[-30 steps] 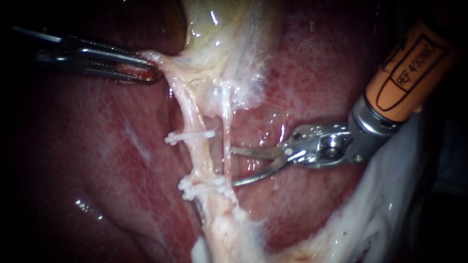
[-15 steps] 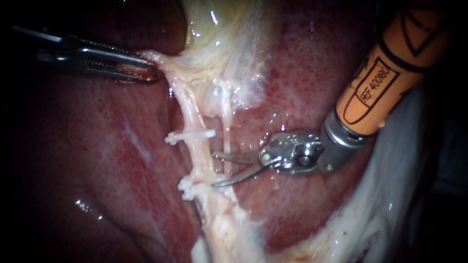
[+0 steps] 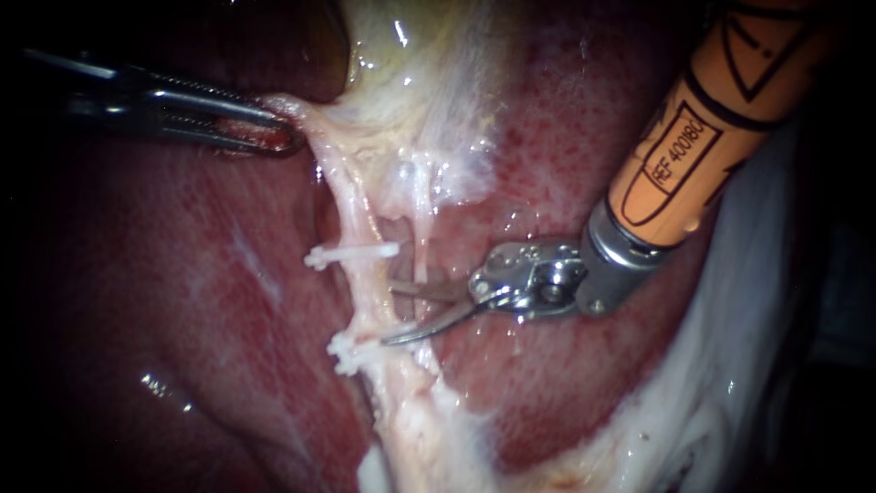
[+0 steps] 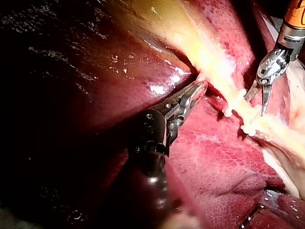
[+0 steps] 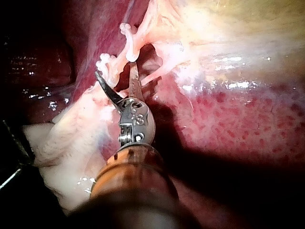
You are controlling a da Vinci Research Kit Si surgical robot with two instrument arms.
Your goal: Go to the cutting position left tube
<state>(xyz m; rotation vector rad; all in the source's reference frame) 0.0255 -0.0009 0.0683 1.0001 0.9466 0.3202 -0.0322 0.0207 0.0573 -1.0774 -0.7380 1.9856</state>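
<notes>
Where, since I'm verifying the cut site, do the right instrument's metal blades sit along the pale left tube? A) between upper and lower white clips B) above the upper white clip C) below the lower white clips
A: the right instrument's blades lie at the pale left tube below the upper white clip, above the lower white clips.

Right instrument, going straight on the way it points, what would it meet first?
Probably the left tube, between the upper clip and lower clip; the right instrument's open blades are nearly there, depth unclear.
</notes>
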